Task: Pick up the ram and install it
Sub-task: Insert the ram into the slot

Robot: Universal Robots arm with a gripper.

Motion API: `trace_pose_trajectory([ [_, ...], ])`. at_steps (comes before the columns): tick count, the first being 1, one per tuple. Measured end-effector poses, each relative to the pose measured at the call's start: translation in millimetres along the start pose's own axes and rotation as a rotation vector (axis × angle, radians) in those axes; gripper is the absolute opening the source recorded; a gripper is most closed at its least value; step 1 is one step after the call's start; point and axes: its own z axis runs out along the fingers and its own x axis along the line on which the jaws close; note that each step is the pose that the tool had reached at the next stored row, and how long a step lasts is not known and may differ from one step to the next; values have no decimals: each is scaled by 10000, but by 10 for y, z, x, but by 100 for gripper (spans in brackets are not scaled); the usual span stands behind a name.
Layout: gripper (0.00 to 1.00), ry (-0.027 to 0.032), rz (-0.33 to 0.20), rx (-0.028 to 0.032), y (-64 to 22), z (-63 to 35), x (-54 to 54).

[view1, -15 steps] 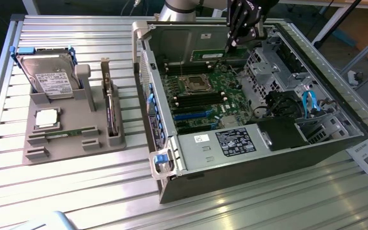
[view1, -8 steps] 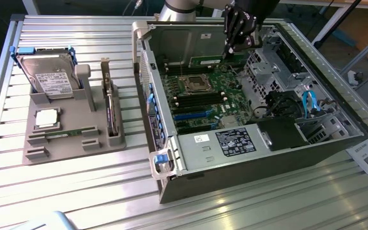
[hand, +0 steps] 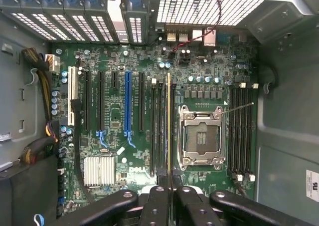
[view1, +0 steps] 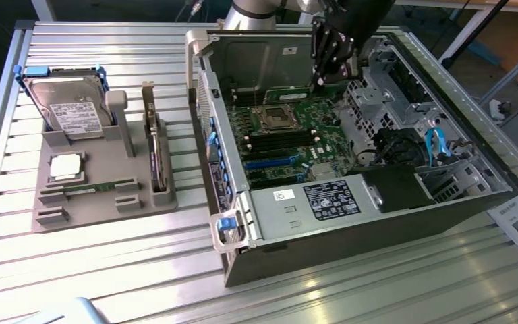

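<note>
My gripper (view1: 324, 79) is inside the open computer case (view1: 475, 202), over the far part of the motherboard (view1: 304, 145). It is shut on the ram (view1: 288, 89), a thin green stick held level and on edge. In the wrist view the ram (hand: 169, 126) appears edge-on as a narrow line running out from between the black fingers (hand: 154, 201) of the gripper (hand: 169, 186). It hangs above the black memory slots (hand: 158, 131) beside the empty processor socket (hand: 201, 136). Whether it touches a slot I cannot tell.
A grey holder (view1: 106, 202) on the slatted table, at the exterior view's left, carries a hard drive (view1: 65, 104), a square silver chip (view1: 65, 167) and an upright expansion card (view1: 156, 152). Cables (view1: 434, 145) and a power supply (view1: 331, 199) fill the case's near end.
</note>
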Motion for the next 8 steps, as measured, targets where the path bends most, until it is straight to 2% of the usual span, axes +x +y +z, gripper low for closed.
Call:
trace_pose_trajectory([
  [8,12,0,1,16,-4,192,19],
])
